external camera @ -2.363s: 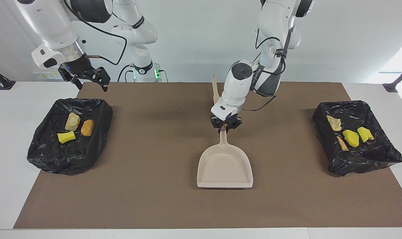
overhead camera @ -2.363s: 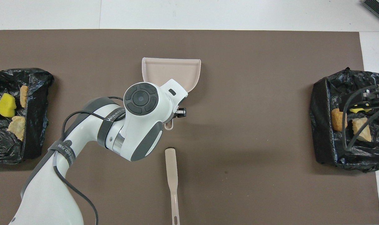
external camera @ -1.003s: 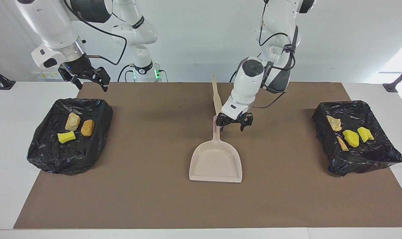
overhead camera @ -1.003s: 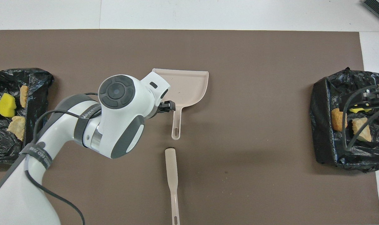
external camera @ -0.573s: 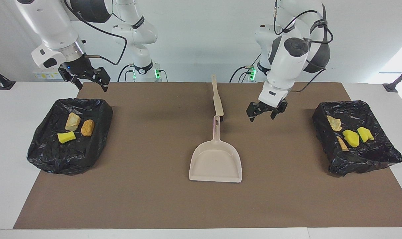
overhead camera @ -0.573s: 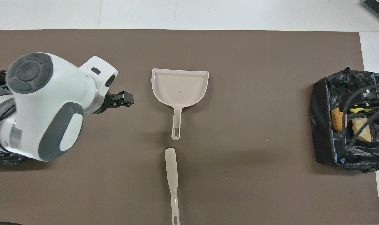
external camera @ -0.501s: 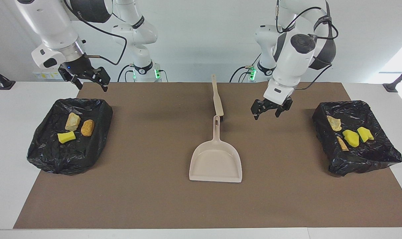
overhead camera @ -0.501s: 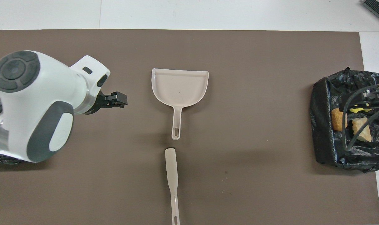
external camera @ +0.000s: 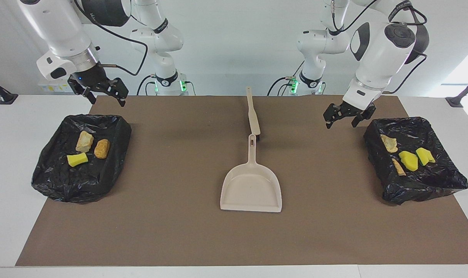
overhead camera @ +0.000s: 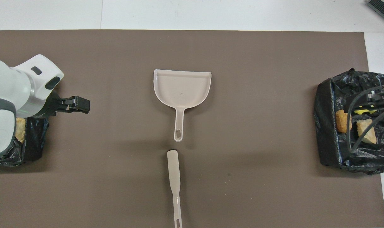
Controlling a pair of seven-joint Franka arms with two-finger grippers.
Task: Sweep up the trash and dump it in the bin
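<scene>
My left gripper (external camera: 343, 116) released, empty, over the mat beside its bin (external camera: 446, 185). Right gripper (external camera: 102, 92) released, empty, waiting over the other bin (external camera: 56, 185). Trash (external camera: 407, 160) in both bins. Dustpan (external camera: 251, 185) lies mid-tabletop.

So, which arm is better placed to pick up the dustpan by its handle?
Probably left. The open left gripper hangs over the mat, closer to the dustpan handle. The open right gripper waits over a bin.
</scene>
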